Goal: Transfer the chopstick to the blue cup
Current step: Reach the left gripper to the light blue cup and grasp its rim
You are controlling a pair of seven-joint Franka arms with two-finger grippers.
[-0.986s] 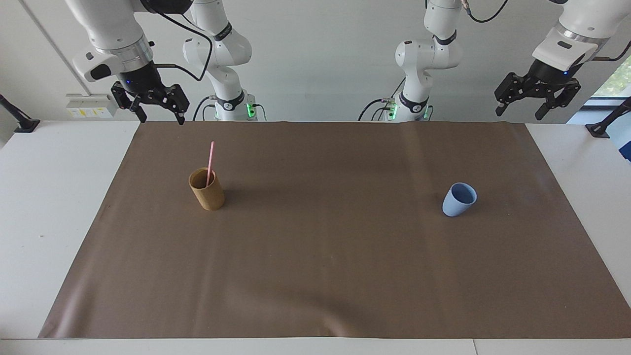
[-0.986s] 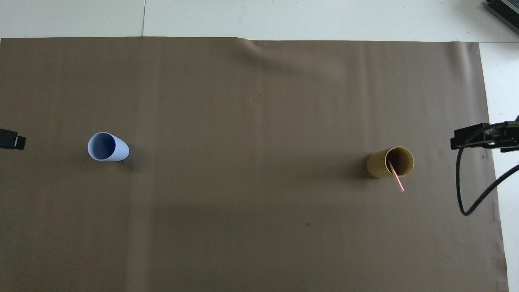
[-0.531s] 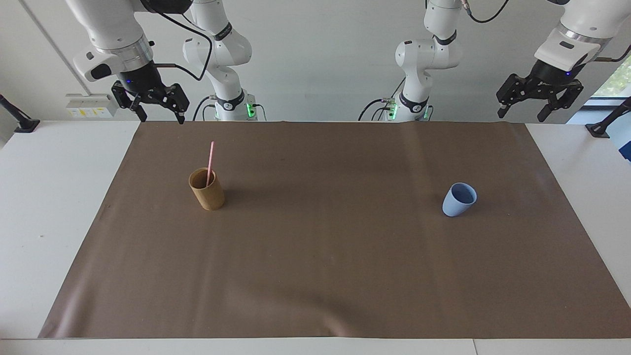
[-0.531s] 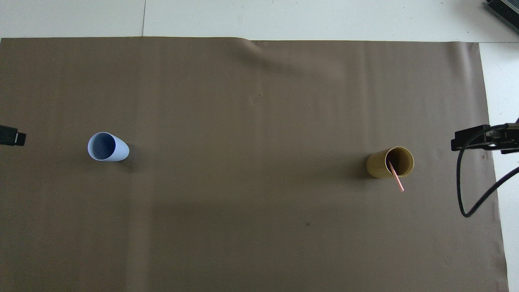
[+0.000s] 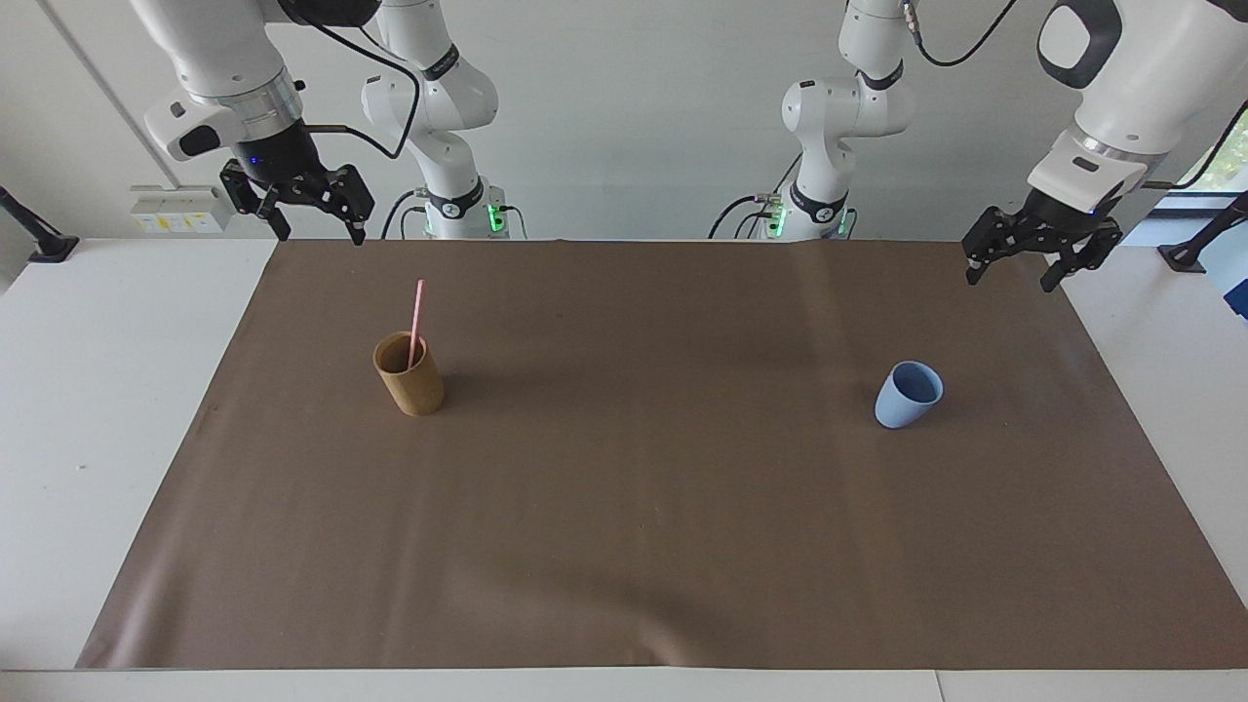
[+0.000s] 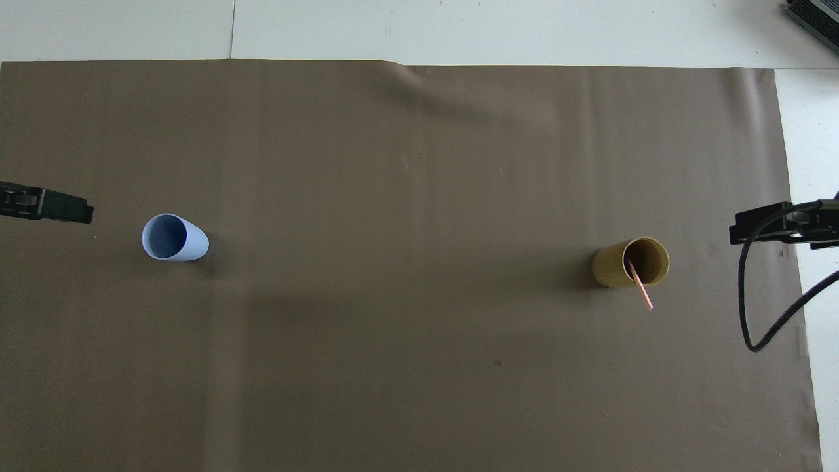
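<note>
- Facing view: the thin pink chopstick [image 5: 416, 322] stands in the tan cylindrical cup [image 5: 409, 373], well apart from the empty light-blue tapered cup [image 5: 908, 394]. The right pincer [image 5: 312, 222] and the left pincer [image 5: 1014, 269] hang spread, both empty.
- Overhead view: the chopstick [image 6: 640, 286] leans toward the robots; only part of each pincer shows. No writing is readable.

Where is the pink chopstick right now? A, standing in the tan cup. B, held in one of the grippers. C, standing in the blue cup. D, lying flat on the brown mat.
A: the pink chopstick stands tilted in the tan cup, its upper end sticking out above the rim; the blue cup holds nothing.
</note>
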